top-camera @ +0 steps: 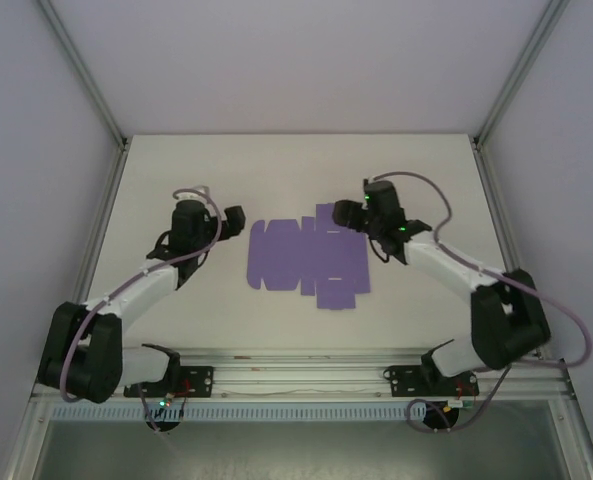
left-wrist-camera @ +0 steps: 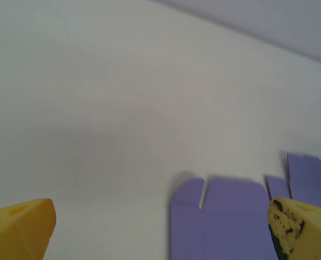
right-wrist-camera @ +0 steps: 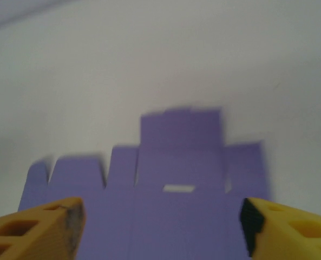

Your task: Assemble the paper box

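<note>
The paper box (top-camera: 306, 262) is a flat purple die-cut sheet with flaps and tabs, lying unfolded on the middle of the white table. My left gripper (top-camera: 234, 220) hovers just off the sheet's left end, jaws open. In the left wrist view its yellow fingers (left-wrist-camera: 25, 227) frame the sheet's corner flaps (left-wrist-camera: 225, 216), and the gripper (left-wrist-camera: 161, 222) holds nothing. My right gripper (top-camera: 344, 212) sits over the sheet's far right flap. In the right wrist view the gripper (right-wrist-camera: 161, 219) stands open, and the sheet (right-wrist-camera: 176, 162) with its small slot lies flat below the jaws.
The white table (top-camera: 176, 180) is bounded by pale walls and slanted aluminium posts (top-camera: 86, 80) on both sides. A metal rail (top-camera: 296, 365) with the arm bases runs along the near edge. Bare tabletop lies beyond the sheet and toward both side walls.
</note>
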